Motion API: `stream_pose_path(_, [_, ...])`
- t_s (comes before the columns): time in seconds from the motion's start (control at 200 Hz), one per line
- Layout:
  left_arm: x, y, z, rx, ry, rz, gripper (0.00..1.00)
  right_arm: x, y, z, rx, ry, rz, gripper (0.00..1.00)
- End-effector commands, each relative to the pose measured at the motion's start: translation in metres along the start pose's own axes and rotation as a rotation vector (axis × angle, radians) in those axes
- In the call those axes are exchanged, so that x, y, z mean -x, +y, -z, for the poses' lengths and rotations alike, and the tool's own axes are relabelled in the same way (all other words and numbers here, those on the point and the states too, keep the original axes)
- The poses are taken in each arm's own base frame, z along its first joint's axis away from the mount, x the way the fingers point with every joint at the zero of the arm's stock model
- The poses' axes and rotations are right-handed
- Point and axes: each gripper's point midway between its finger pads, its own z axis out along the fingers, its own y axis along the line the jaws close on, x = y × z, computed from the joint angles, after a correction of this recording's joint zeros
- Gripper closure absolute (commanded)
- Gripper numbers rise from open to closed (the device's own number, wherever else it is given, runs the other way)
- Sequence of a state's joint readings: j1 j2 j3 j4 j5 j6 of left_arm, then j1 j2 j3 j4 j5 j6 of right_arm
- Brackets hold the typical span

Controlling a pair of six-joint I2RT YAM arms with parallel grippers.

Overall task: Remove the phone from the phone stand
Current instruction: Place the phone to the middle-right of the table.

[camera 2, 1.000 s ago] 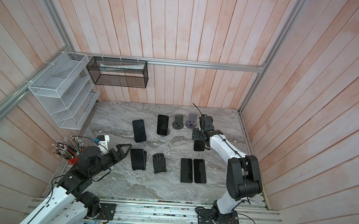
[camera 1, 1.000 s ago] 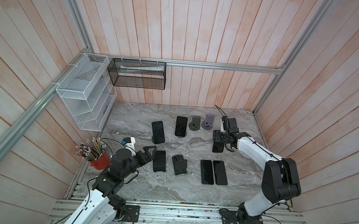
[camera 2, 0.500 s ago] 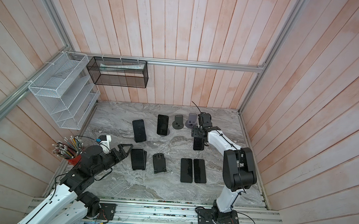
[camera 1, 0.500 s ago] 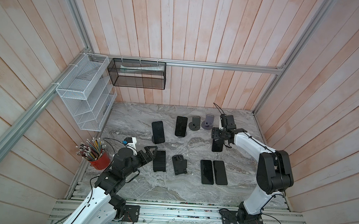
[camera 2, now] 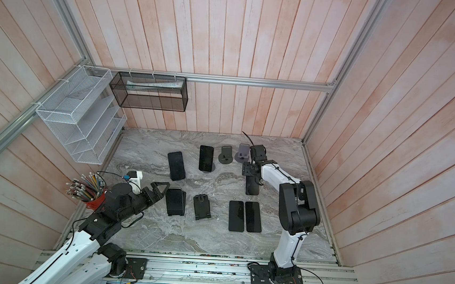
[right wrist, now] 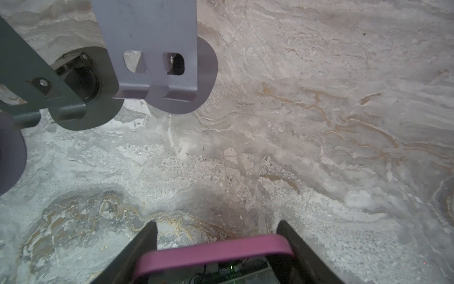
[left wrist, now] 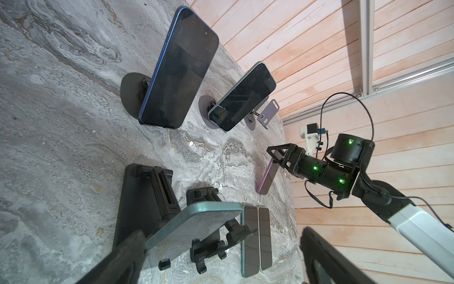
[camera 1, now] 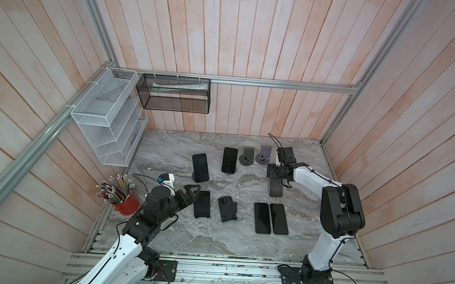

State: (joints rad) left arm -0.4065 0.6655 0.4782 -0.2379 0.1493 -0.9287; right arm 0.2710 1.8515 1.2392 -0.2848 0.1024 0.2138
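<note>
The right arm (camera 1: 340,209) swung its elbow inward, and the right gripper (camera 1: 276,178) edged back with the phone (camera 1: 275,189), whose lower end apparently sank.

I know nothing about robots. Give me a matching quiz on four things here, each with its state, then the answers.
1. pink-edged phone
2. lilac stand
3. blue-edged phone
4. red cup

A. holds pencils
B. empty
C. gripped by the right end effector
D. propped on a round-based stand

Pairs: 1-C, 2-B, 3-D, 4-A
</note>
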Motion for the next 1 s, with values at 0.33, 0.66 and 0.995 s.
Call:
stream_pose_path(0.33, [0.004, -0.002, 0.001, -0.001, -0.011, -0.003, 0.0, -0.037, -0.006, -0.021, -0.011, 0.057, -0.064, 0.31])
stream_pose_path(0.66, [0.002, 0.003, 0.006, 0.009, -0.021, 0.011, 0.0, -0.037, -0.013, -0.03, -0.11, 0.051, -0.048, 0.3])
stream_pose_path(0.995, [0.003, 0.005, 0.008, 0.017, -0.034, 0.001, 0.0, -0.05, -0.011, -0.043, -0.134, 0.081, -0.05, 0.25])
